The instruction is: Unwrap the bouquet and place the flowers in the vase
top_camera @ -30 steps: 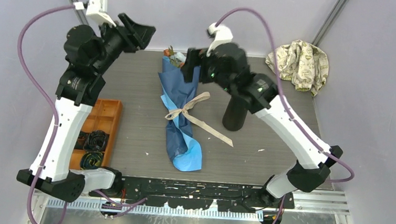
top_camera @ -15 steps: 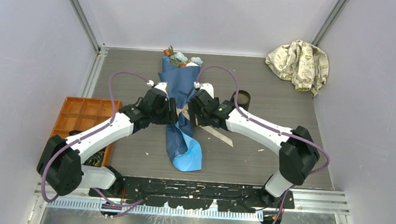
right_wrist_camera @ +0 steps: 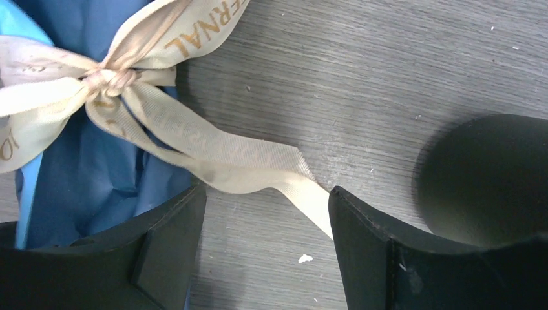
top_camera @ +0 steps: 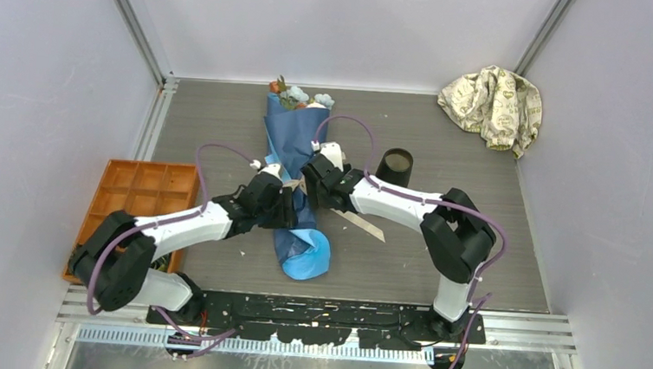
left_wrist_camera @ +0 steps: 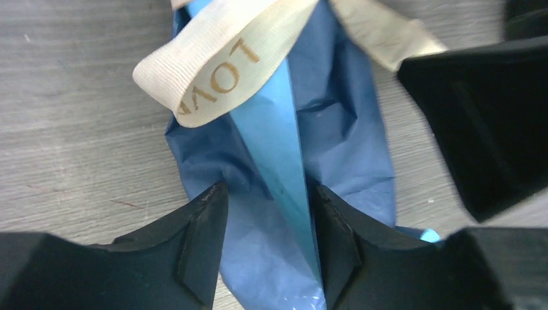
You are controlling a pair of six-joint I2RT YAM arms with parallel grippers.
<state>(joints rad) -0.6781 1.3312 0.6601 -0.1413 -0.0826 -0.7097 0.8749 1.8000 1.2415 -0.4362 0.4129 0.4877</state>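
Counter: bouquet lies mid-counter, flowers poking out toward far edge, paper fully on.
Vase upright just right of bouquet, no stems in it.
Left claw apart, straddling paper below bow.
Right claw apart over ribbon tail; knot tied.
Untying, unwrapping, placing all left.

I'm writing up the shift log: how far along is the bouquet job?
Done: nothing yet. The bouquet lies wrapped, its ribbon knotted and the flowers inside; the vase holds none. In hand: the left gripper, jaws open, straddles a paper fold near the bow; the right gripper, jaws open, straddles a ribbon tail. Left: untie, unwrap, put the flowers in the vase.
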